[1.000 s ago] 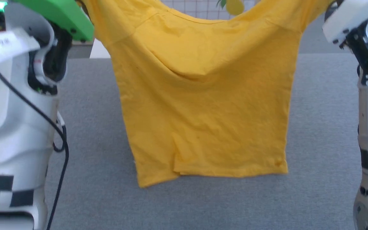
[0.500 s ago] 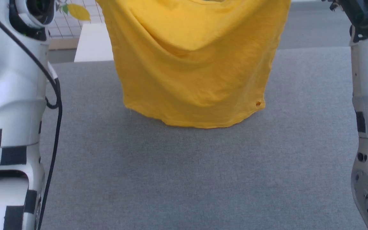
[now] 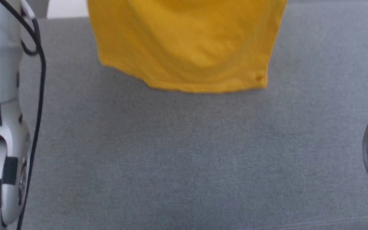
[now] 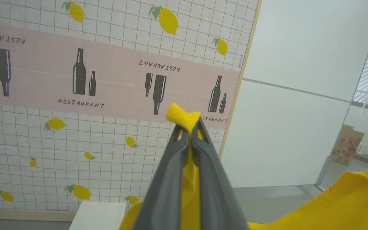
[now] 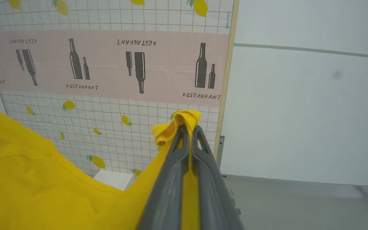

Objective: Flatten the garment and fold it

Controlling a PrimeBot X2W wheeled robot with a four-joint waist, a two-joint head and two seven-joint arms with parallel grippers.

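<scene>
While left gripper and right gripper clamp mere tufts of bright yellow cotton T-shirt, either may slip, crumpling it onto grey bench.

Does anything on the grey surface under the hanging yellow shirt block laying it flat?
Nothing visible does. The garment hangs from the left claw and right claw, both shut on it, and the grey surface beneath its hem shows no object.
</scene>
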